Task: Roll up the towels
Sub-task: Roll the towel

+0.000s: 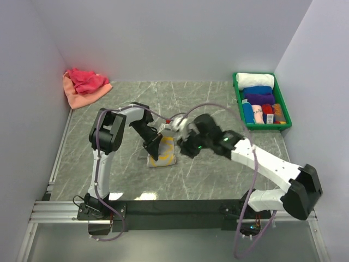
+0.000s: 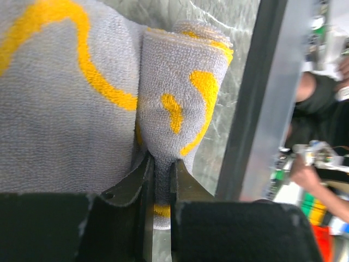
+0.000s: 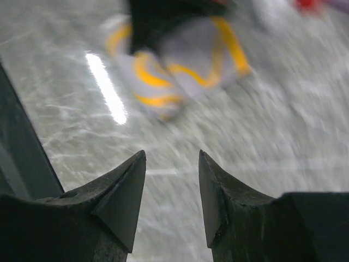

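Observation:
A grey towel with yellow lines (image 1: 163, 152) lies partly rolled at the middle of the table. In the left wrist view its rolled end (image 2: 182, 87) stands beside the flat part (image 2: 60, 109). My left gripper (image 1: 154, 148) (image 2: 162, 169) is shut on the near edge of the roll. My right gripper (image 1: 184, 143) (image 3: 172, 158) is open and empty, just right of the towel, which appears blurred in the right wrist view (image 3: 180, 60).
A pink and orange pile of towels (image 1: 84, 84) lies at the back left corner. A green tray (image 1: 283, 124) at the back right holds several rolled towels. Walls close the table on three sides.

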`<state>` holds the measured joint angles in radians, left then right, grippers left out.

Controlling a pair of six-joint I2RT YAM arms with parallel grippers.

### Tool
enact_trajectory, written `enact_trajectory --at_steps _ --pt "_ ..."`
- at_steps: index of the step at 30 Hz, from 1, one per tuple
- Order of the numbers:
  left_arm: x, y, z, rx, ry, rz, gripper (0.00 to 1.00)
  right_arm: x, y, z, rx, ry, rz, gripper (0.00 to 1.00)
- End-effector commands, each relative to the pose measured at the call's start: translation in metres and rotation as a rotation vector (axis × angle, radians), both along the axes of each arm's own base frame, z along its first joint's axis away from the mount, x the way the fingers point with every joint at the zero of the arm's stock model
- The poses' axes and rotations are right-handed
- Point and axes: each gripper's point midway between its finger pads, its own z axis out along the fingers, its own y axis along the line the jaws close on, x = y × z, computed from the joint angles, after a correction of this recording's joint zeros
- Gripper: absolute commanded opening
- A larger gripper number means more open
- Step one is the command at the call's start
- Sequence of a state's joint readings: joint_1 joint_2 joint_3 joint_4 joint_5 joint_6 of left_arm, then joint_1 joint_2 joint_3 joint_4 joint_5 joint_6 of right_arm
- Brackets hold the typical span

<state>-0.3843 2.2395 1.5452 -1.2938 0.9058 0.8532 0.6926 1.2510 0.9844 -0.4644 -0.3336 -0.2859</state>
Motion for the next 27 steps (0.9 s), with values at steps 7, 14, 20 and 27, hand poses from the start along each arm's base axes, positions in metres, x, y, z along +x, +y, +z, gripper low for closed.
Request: enact_trajectory --at_steps 7,14,20,27 --pt "0.023 0.032 -0.057 0.132 -0.126 -0.121 0.02 0.013 0.094 -0.034 -0.208 -0.331 0.210 0.51" --pt "0.031 0.030 -0.060 0.139 -0.127 -0.105 0.07 0.007 0.119 -0.074 -0.275 -0.320 0.324 0.50" --pt "0.039 0.034 -0.059 0.132 -0.133 -0.081 0.09 -0.009 0.118 -0.124 -0.334 -0.181 0.413 0.25" --pt "0.040 0.044 -0.029 0.027 -0.136 0.007 0.32 -0.022 0.097 -0.154 -0.346 0.167 0.436 0.00"
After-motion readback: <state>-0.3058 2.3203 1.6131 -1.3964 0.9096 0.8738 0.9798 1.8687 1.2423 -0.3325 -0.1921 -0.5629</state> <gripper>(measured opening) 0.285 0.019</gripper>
